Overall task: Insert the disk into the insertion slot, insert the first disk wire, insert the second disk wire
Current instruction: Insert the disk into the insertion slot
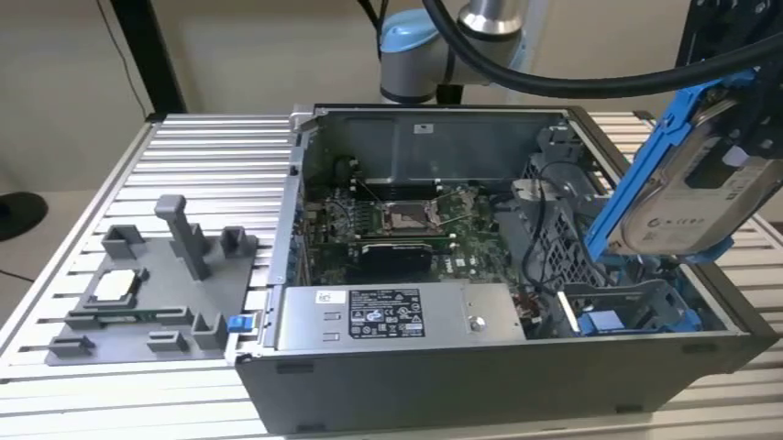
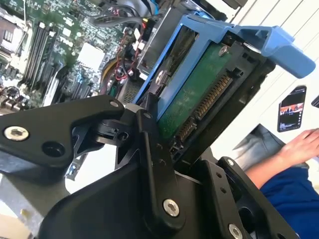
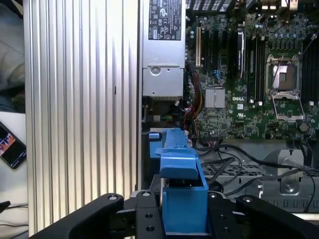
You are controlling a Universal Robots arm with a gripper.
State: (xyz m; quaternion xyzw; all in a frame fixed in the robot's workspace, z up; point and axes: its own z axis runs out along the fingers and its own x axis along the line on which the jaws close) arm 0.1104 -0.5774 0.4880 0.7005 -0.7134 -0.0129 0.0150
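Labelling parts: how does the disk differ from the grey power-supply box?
The disk hangs tilted above the case, held in the gripper; the power-supply box lies flat inside it. The disk wears a blue plastic frame; the power-supply box is bare grey metal. Both carry labels.

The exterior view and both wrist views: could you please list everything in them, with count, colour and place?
table: one, silver, slatted, under everything
computer case: one, grey, open, on the table
motherboard: one, green, inside the case
power-supply box: one, grey, labelled, along the case's near wall
insertion slot: one, grey with blue rails, in the case at the exterior view's right
disk: one, silver-grey in a blue frame, tilted above the slot
fixture tray: one, grey, exterior view's left
phone: one, dark, beside the table
hand: one, a person's, near the phone
arm: one, light blue and grey, behind the case
gripper: one, black, shut on the disk
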